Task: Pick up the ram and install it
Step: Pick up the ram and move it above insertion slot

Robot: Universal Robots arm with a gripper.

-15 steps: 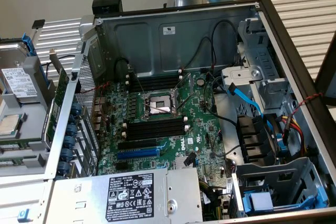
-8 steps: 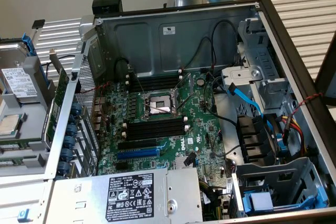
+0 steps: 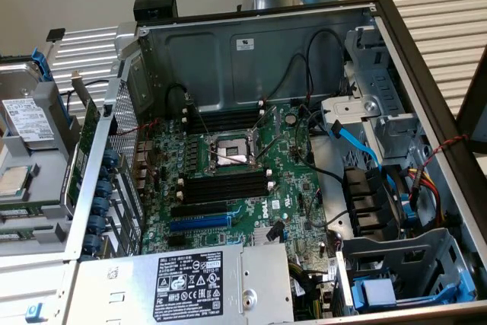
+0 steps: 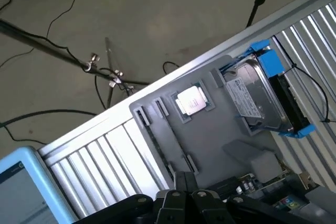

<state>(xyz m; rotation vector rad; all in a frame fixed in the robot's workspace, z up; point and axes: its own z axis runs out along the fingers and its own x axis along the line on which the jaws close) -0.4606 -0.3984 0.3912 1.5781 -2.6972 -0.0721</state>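
Your gripper [image 4: 185, 190], open or closed I cannot tell, is above the grey tray [image 4: 210, 140], and the ram [image 3: 79, 154] probably lies along its edge away from the hard drive.

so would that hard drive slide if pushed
Probably not: the hard drive looks nested in the grey tray, whose walls should block sliding. Its metal case suggests stiff and heavy for its size; the blue bracket offers a grip.

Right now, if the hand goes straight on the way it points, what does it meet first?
The hand would most likely meet the grey parts tray first, at its bare face near the processor; nothing shows in between. Depth is hard to judge.
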